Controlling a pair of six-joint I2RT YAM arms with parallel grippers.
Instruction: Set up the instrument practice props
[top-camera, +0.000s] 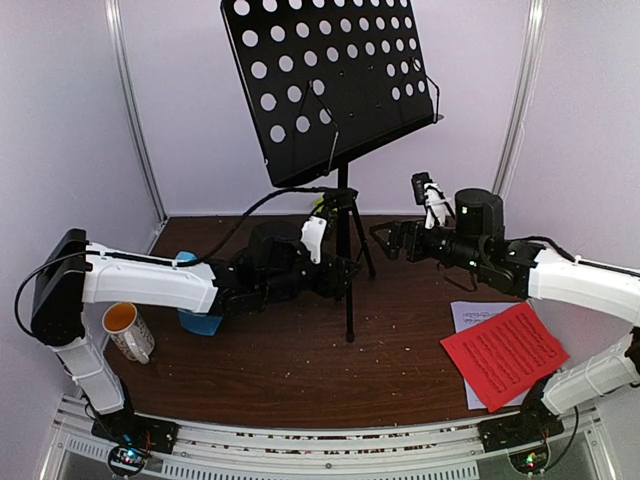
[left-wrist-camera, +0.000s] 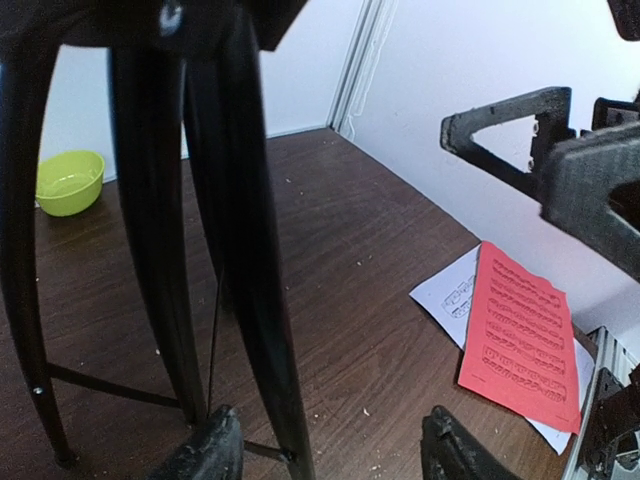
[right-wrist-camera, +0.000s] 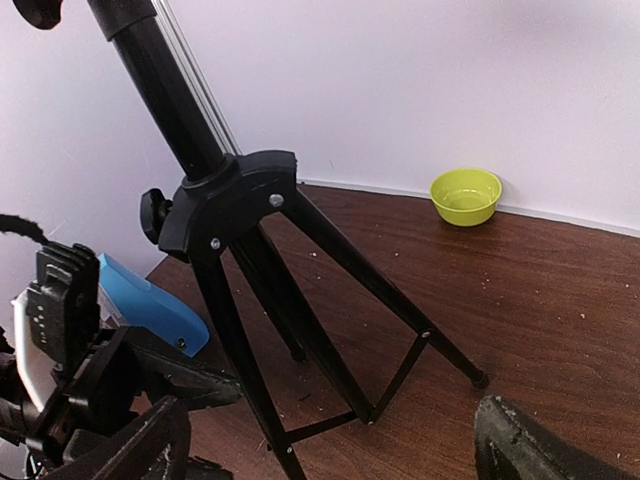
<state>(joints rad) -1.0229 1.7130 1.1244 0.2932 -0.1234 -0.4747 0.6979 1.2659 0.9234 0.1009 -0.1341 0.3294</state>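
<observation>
With the music stand (top-camera: 330, 85) upright near the table's (top-camera: 300, 370) back edge, the left gripper (left-wrist-camera: 330, 440) has its jaws apart astride a tripod leg (left-wrist-camera: 255, 300), likely to steady or shift it, while the right gripper (top-camera: 390, 240) hovers wide open alongside.

Matt metal stand (top-camera: 350, 130), wood-grain table (top-camera: 300, 370)

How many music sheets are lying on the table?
2. The red sheet lies on the table, near right; the white sheet is under it, partly covered. More may hide beneath.
</observation>
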